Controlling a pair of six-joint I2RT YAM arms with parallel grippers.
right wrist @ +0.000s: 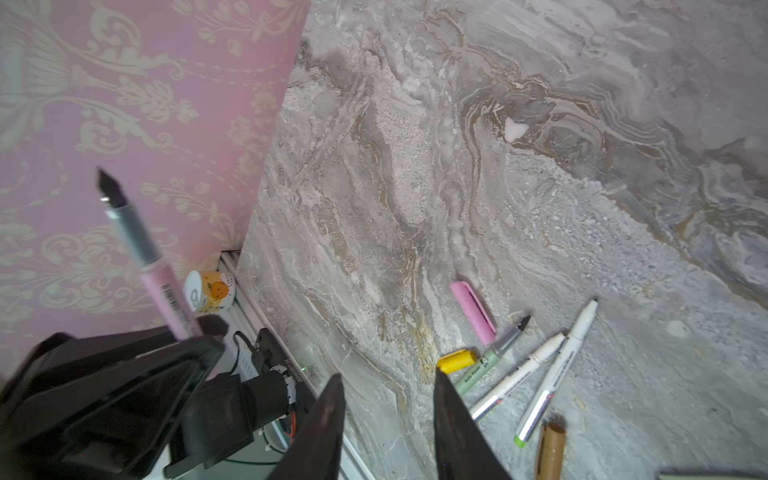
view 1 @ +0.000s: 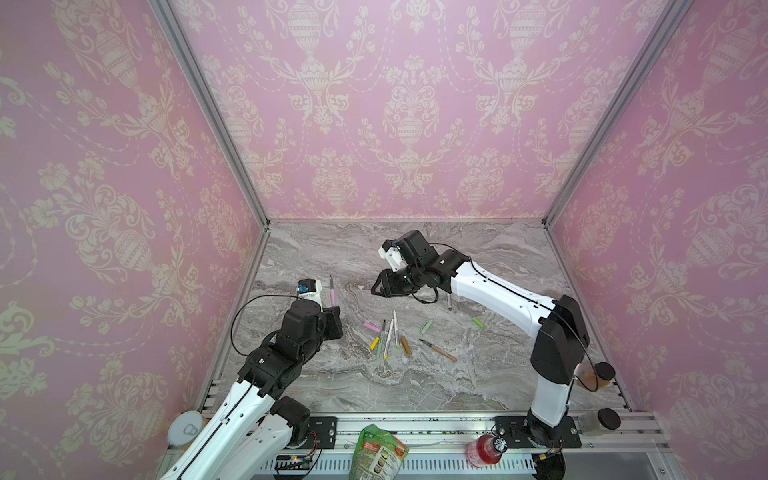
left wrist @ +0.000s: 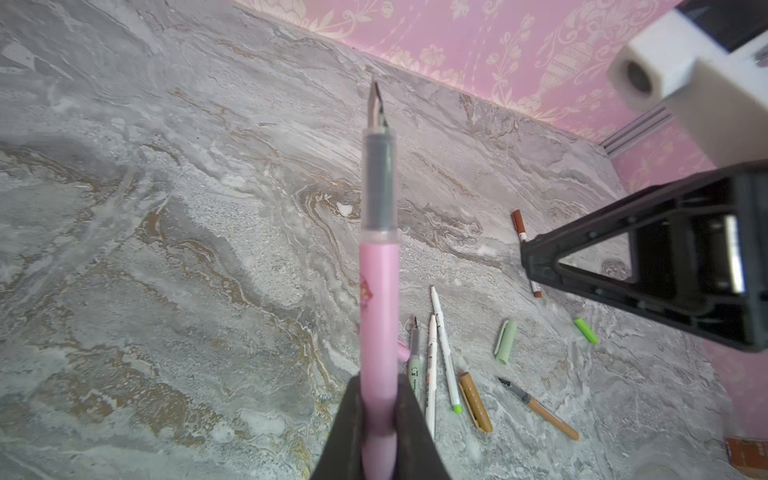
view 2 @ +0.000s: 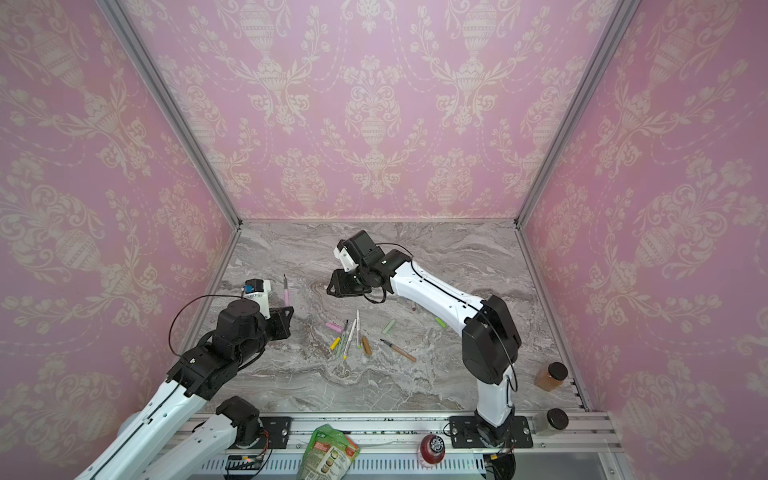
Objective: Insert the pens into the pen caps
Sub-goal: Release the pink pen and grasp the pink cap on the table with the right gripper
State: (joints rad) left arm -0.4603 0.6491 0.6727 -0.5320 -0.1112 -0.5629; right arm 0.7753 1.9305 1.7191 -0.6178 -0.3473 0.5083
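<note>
left claw (left wrist: 379, 380) is clamped on the pink pen (left wrist: 379, 307), gripping low on the barrel, dark tip pointing up, well clear of the table (view 1: 478, 374). right claw (right wrist: 388, 374) has its jaws partway apart w/ nothing between them, hanging above the marble near the middle. pink cap (right wrist: 473, 311) lies flat just beside the pale green pen (right wrist: 478, 370) & yellow cap (right wrist: 456, 360), at the edge of the pile w/ the white pens (right wrist: 519, 372). tan cap (left wrist: 476, 401), pale green cap (left wrist: 506, 341) & lime cap (left wrist: 586, 330) lie loose on the marble.

risks, imo:
- grip sits near the pen's tail, so it's a long lever. a sideways push from a cap prob pivots the pen in the pads & throws the tip off line.
- pink cap is small, round & crowded. right claw coming down could nudge the green pen or yellow cap, or roll the cap away.
- pinching the cap over its open end blocks entry. can't tell which end is open from here.
- picking another colour = mismatch.
- both arms work near the centre, so a claw-to-claw bump is poss during the mate.
</note>
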